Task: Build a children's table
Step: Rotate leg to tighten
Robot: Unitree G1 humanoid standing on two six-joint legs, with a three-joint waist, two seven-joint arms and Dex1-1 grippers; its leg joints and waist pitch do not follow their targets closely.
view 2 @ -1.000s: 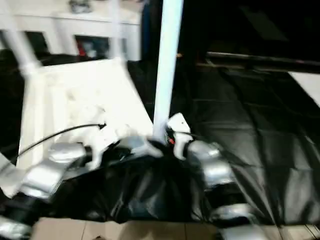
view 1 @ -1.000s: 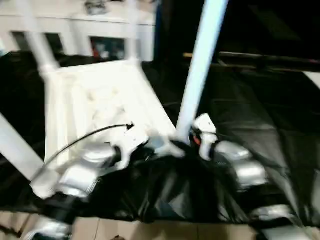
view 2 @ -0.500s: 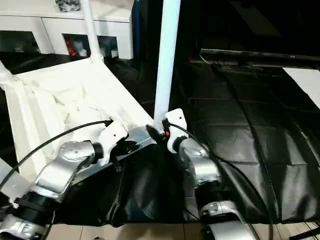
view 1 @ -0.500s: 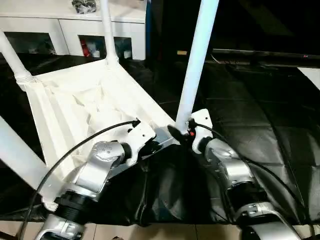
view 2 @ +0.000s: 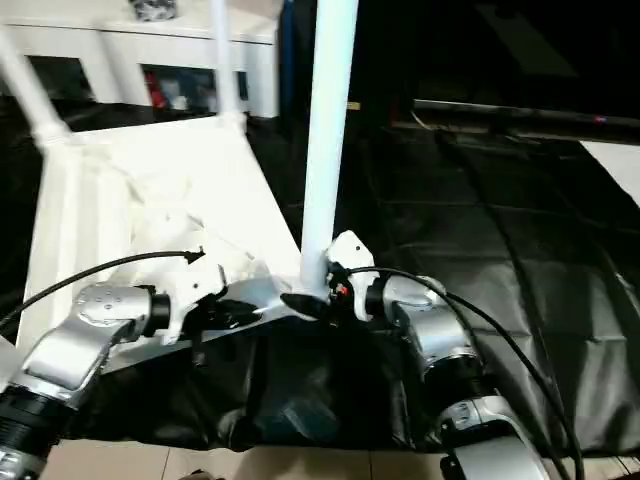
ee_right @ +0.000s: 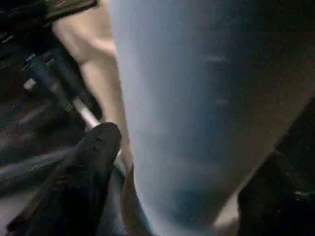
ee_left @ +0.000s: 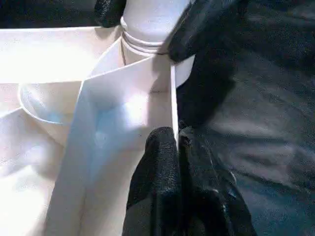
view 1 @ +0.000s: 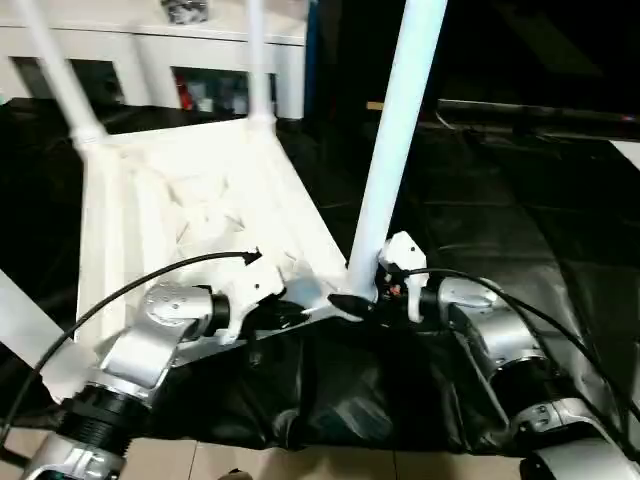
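The children's table point(view 1: 190, 210) lies upside down on the black counter point(view 1: 520, 220). My left claw point(ee_left: 170, 147) pinches the top's near rim beside the corner socket. My right claw point(view 1: 372, 300) is clamped around the base of the near leg point(view 1: 395, 140). Four legs stand in sockets; I judge seating this one remains, then flipping.

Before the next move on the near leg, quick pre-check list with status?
1. Table top lies underside up on the black cover: ok.
2. Near leg stands in its corner socket: ok; fully seated: cannot tell.
3. Right pincer straddles the near leg low down, a finger on each side: ok.
4. Left pincer is clamped on the top's rim by that corner: ok.
5. Two far legs stand upright: ok.
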